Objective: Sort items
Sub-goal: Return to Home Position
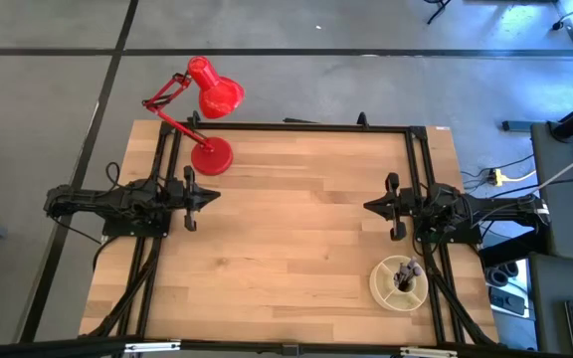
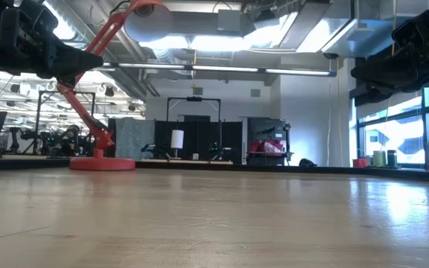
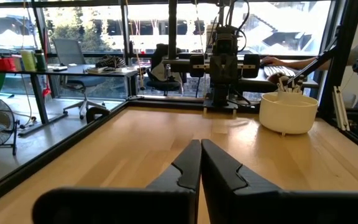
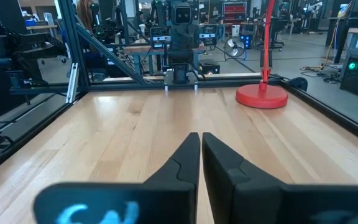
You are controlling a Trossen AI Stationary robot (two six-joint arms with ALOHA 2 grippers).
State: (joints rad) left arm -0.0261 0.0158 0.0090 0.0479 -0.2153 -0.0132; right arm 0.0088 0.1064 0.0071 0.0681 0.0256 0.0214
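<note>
The makeup brushes (image 1: 404, 272) stand bunched in the round cream divided dish (image 1: 382, 285) near the table's near right corner, bristle ends up; in the left wrist view the brush tips (image 3: 286, 84) poke above the dish's rim (image 3: 288, 114). My left gripper (image 1: 215, 195) hovers shut at the table's left side, near the lamp base. My right gripper (image 1: 369, 207) hovers shut at the right side, just beyond the dish toward the far edge. Each wrist view shows its own fingertips closed, left (image 3: 201, 149) and right (image 4: 201, 142), above bare wood.
A red desk lamp (image 1: 210, 154) stands on the table's far left part, its base (image 4: 261, 96) on the wood and its head (image 1: 215, 89) hanging past the far edge. A black frame rail (image 1: 286, 126) runs around the table. A person's arm (image 3: 284, 62) shows beyond the right edge.
</note>
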